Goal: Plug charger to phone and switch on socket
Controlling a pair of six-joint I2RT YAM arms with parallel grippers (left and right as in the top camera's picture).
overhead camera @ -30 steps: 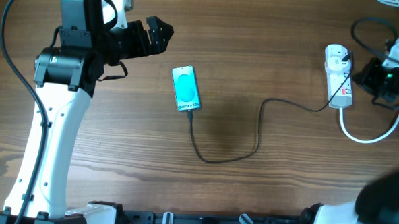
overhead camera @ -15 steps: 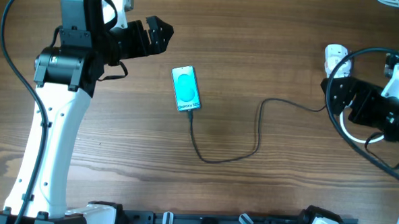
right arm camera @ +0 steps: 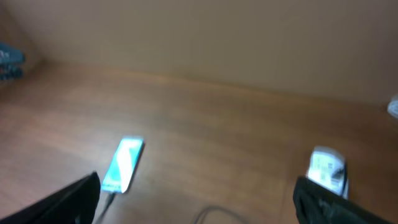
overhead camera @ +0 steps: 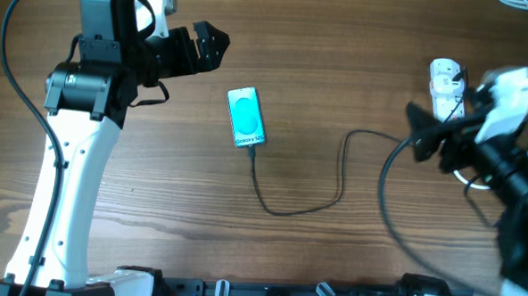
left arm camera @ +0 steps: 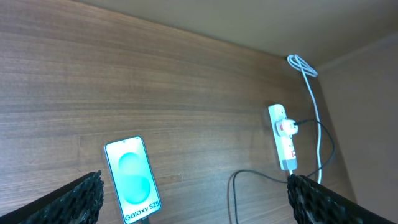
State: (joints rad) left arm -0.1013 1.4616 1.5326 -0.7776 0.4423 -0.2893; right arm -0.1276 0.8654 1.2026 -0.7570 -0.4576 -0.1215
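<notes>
Two sets of jaws, both spread wide. Far left, the left gripper (overhead camera: 217, 46) hangs above the table, unmoved from a second ago. Mid-table the phone (overhead camera: 247, 117) lies screen up, the charger cable (overhead camera: 342, 169) meeting its lower end and looping right toward the power strip (overhead camera: 444, 84). Only the left wrist view makes "Galaxy S25" readable and shows the strip's white cord (left arm camera: 309, 87) trailing away. The right gripper (overhead camera: 418, 132) has swung in from the strip's far side and now hangs high above it. Its own camera is blurred.
</notes>
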